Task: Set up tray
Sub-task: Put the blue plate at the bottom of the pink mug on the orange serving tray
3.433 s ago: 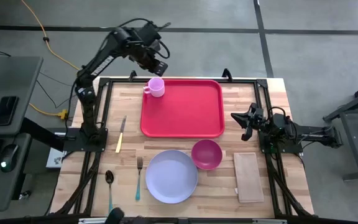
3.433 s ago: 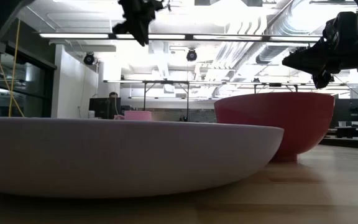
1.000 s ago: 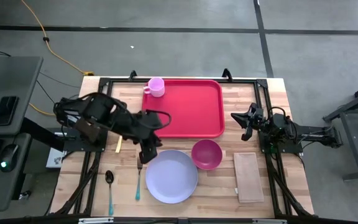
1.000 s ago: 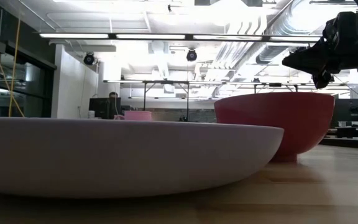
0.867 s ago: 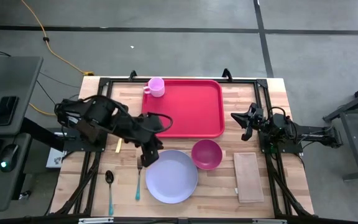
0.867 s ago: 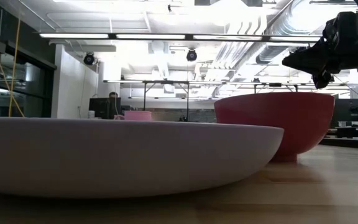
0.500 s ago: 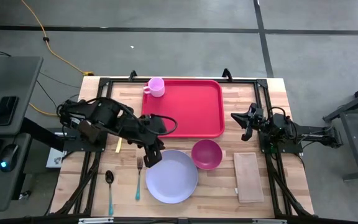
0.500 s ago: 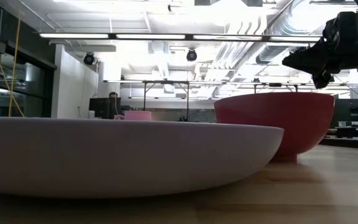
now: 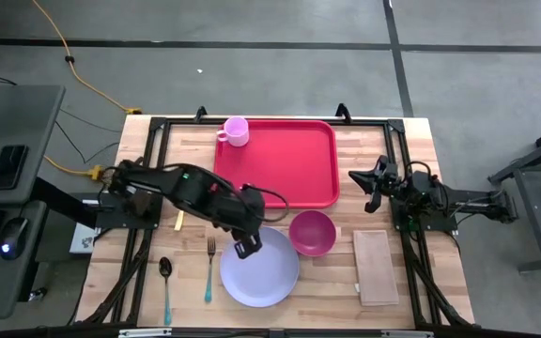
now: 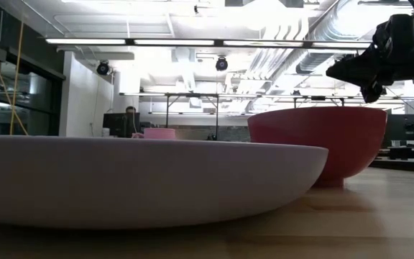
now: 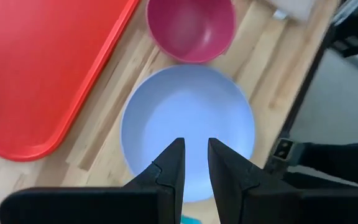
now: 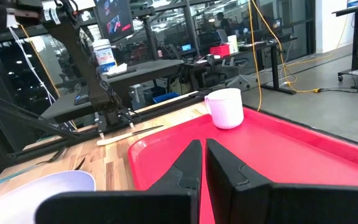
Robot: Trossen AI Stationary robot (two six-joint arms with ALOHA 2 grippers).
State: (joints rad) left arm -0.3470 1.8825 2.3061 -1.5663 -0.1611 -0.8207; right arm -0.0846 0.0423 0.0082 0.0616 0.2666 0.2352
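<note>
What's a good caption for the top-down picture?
Left gripper hovers over the lavender plate; pink cup sits on the red tray.

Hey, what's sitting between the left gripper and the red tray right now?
Nothing, in the high view. The left gripper hangs over the lavender plate's rim, and only bare wooden table separates it from the tray. The magenta bowl sits off to the side.

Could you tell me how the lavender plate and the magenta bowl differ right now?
The lavender plate is wider and shallow; the magenta bowl is smaller and deep. The left claw hovers over the plate's edge, while nothing is over the bowl. Both sit empty on the wooden table, off the tray.
</note>
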